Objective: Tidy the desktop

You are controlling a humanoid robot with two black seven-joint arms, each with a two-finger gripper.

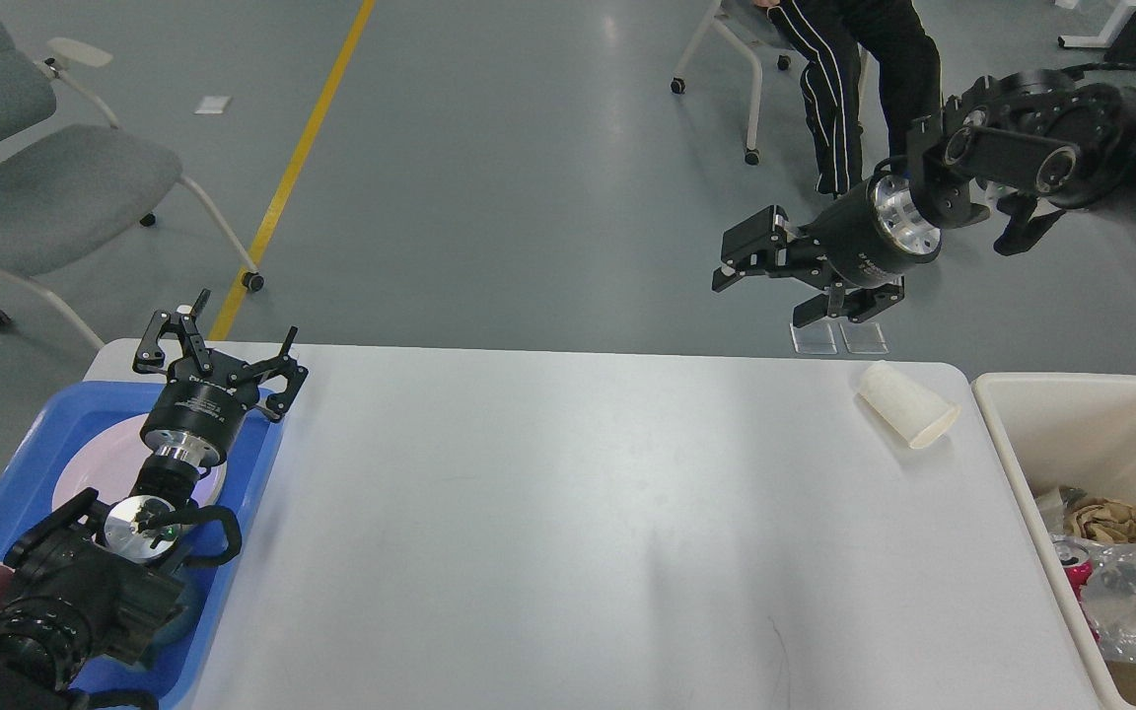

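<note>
Across the frame's lower half stretches the desktop (568, 523), nearly cleared; one paper cup (907, 404) lies tipped near its far right corner, beside the cream bin (1007, 434). Above it the right gripper (775, 281) hangs spread and empty. The left gripper (218, 350), open, hovers over the blue tray (55, 414).

- The desktop (568, 513) is showing plain white, with no pattern.
- The tray (243, 513) is showing bright blue.
- The plate (85, 463) in it is looking pale lilac-white.
- The cup (908, 404) is looking off-white.
- The bin (1007, 414) is showing cream.
- The can (1073, 564) inside is showing pink and silver.
- Both grippers, left (218, 340) and right (760, 276), are showing black.
- The floor (529, 177) is showing grey, with a yellow line (297, 163) crossing it.
</note>
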